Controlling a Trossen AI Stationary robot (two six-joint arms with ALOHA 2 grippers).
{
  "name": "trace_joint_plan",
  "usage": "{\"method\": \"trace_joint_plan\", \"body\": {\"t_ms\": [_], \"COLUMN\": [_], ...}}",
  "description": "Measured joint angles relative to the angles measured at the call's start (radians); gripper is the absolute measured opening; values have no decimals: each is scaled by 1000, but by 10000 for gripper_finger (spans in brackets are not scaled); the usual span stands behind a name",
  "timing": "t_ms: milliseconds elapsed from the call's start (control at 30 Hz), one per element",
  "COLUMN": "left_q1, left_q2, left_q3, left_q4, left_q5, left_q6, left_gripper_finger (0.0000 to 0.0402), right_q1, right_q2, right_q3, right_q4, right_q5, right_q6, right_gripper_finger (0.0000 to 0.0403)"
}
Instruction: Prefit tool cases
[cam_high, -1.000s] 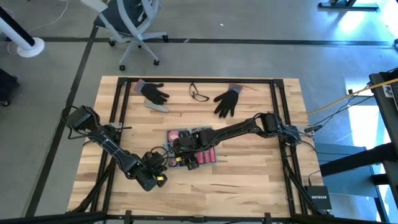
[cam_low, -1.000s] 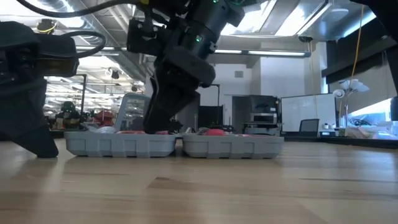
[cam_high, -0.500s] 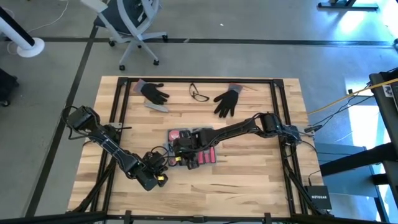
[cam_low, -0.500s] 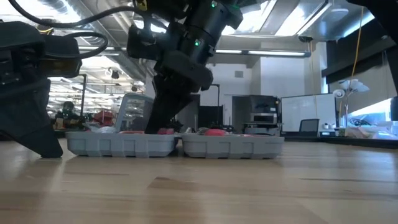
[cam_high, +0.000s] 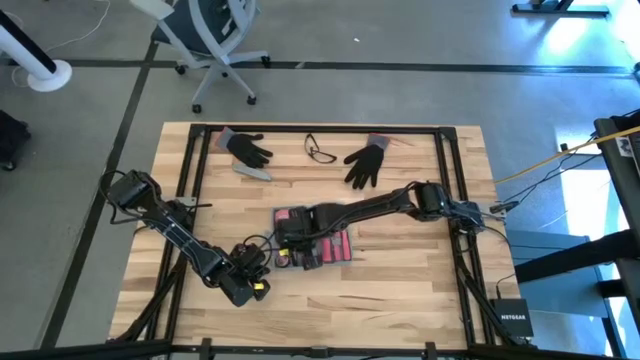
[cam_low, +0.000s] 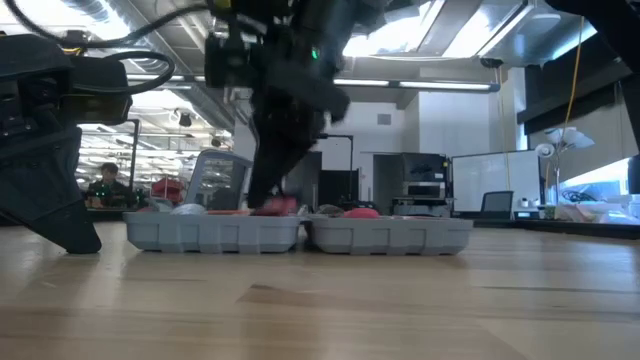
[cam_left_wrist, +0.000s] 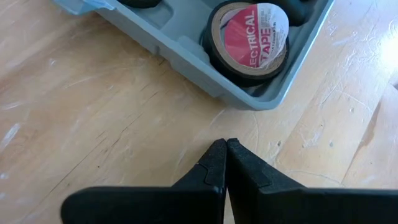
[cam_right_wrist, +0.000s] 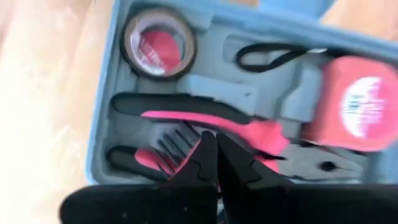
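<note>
case (cam_high: 312, 240): open on the desk (cam_high: 400, 290) middle, tools inside
right tool (cam_right_wrist: 215, 149): fingers together, over the case, holding nothing
left tool (cam_left_wrist: 225, 155): fingers together, near case corner

Tool case (cam_left_wrist: 261, 93): cut off by left wrist frame edge. Case contents (cam_right_wrist: 249, 124): motion-blurred in right wrist view. Right gripper (cam_low: 270, 190): blurred in low view.

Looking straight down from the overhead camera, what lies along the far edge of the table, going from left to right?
A black glove with a small grey bar just beside it → a pair of glasses → a second black glove.
</note>
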Motion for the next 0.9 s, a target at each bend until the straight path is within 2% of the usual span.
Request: {"method": "trace_joint_plan", "body": {"t_ms": [300,400,500,667,900], "left_q1": [0,-7,-18,-47,-77], "left_q2": [0,0,0,0,-2], "left_q3": [0,0,0,1,1], "left_q4": [-1,-3,-10,-30,-49], "left_q5": [2,1,-3,-10,-13], "left_q6": [3,17,17,16,-35], "left_gripper_finger": [0,0,0,0,0], "right_q1": [-58,-79,-98,-104,-72], "right_q2": [-7,-11,-18,-162,-526], "right_q3": [209,220,186,-26,-601], "right_q4": [-279,-411,-498,-475,-179], "right_q5": [-61,-75,-142,-130,-62], "right_q6": [3,27,34,67,429], "right_gripper_finger": [0,0,0,0,0]}}
